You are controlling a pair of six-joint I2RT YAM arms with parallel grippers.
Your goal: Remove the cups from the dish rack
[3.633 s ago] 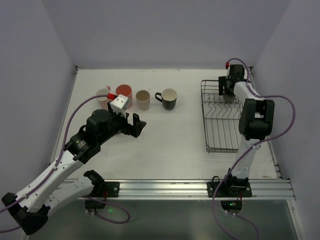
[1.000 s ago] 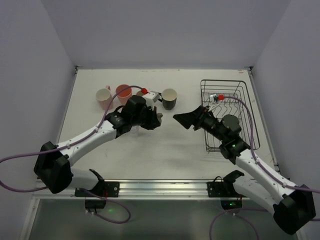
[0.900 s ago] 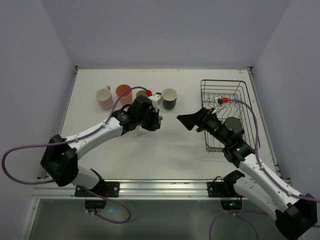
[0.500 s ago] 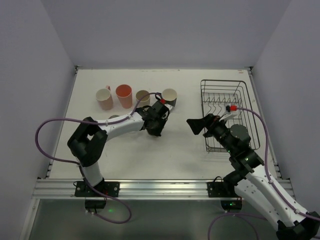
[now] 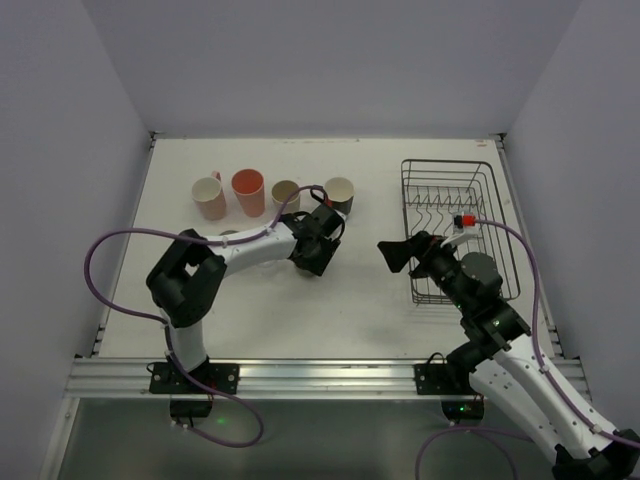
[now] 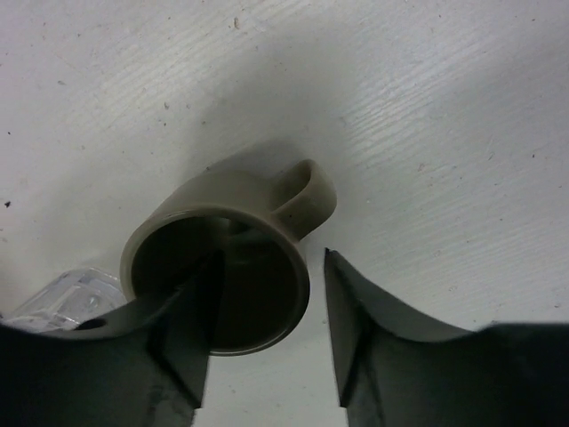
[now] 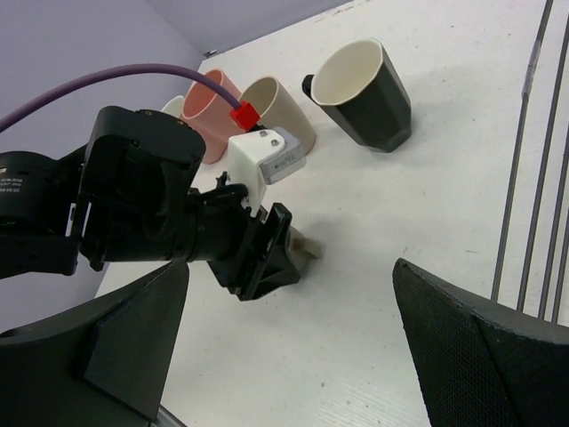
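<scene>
Cups stand in a row on the white table (image 5: 370, 300): pale pink mug (image 5: 207, 197), salmon-pink tumbler (image 5: 248, 190), beige cup (image 5: 286, 194), black cream-lined mug (image 5: 338, 196). Just nearer, the left gripper (image 6: 271, 294) has its spread jaws straddling one wall of a small olive-grey mug (image 6: 191, 209), upright on the table, likely releasing it to join them; its loop handle lies outside the jaws. Right gripper (image 5: 400, 254) hovers wide open, empty, beside the dark wire dish rack (image 5: 450, 162).
</scene>
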